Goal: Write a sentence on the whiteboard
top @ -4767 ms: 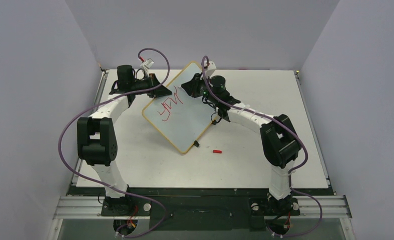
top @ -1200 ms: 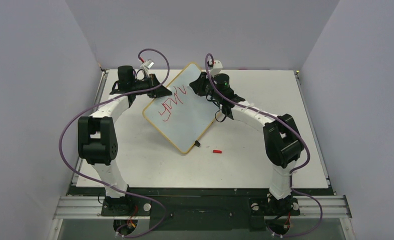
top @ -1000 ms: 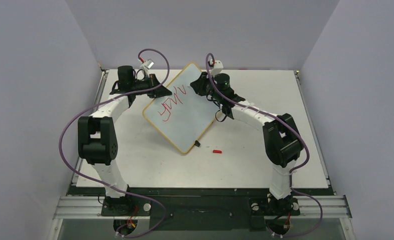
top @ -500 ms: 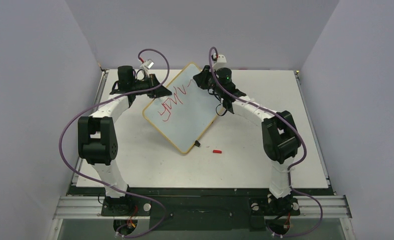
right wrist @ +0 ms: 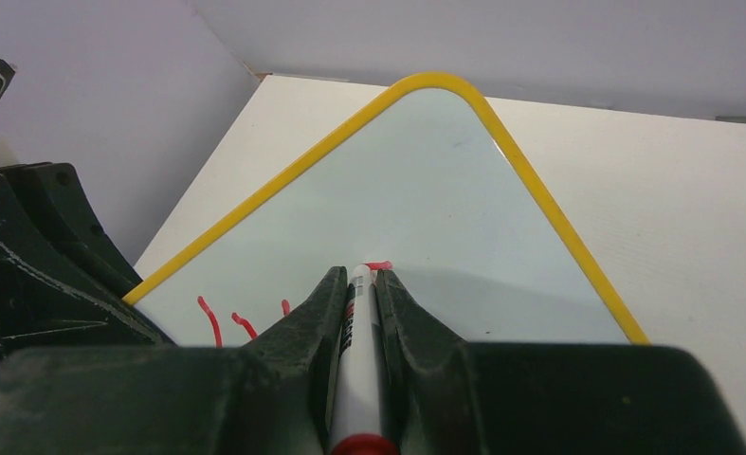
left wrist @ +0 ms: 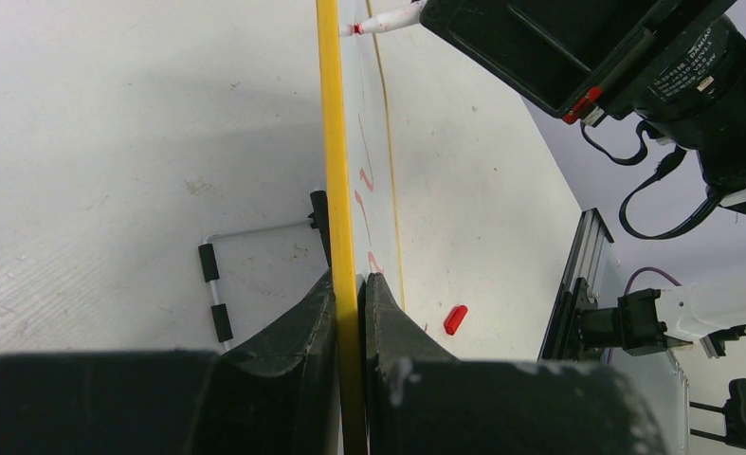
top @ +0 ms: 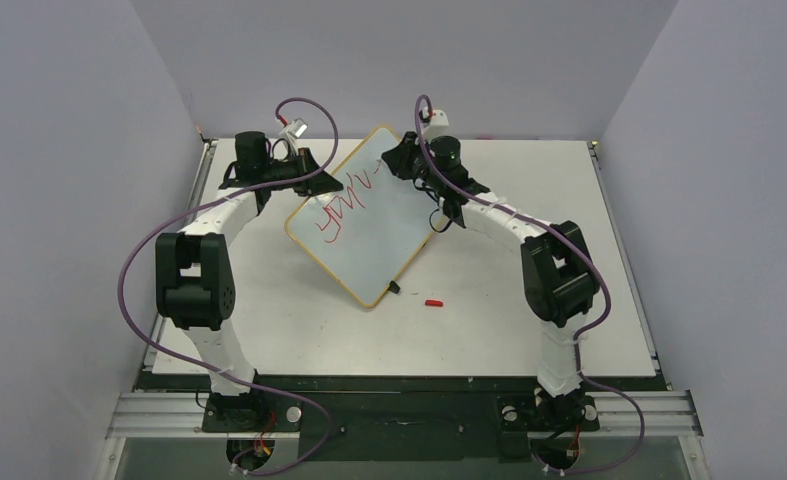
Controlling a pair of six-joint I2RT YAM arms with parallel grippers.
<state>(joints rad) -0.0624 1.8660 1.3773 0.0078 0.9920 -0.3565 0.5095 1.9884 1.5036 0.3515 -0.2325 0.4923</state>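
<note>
The whiteboard [top: 374, 235], white with a yellow frame, stands tilted on the table. My left gripper [top: 324, 183] is shut on its left frame edge [left wrist: 336, 142], with the jaws [left wrist: 350, 284] pinching the yellow rim. My right gripper [top: 401, 160] is shut on a white marker [right wrist: 354, 360] and holds its red tip against the board near the top corner [right wrist: 426, 190]. The sentence [top: 334, 215] shows as red strokes that I cannot read. A short fresh mark [right wrist: 378, 265] lies at the tip. The marker tip also shows in the left wrist view [left wrist: 388, 19].
The red marker cap [top: 433, 302] lies on the table by the board's lower corner and shows in the left wrist view [left wrist: 455, 319]. A black clip [top: 393, 288] sits on the board's lower edge. A wire stand [left wrist: 212, 284] props the board from behind. Enclosure walls surround the table.
My right gripper has moved the marker up and right along the board toward its top corner, leaving new red strokes right of the first ones. The left gripper and board have stayed still.
</note>
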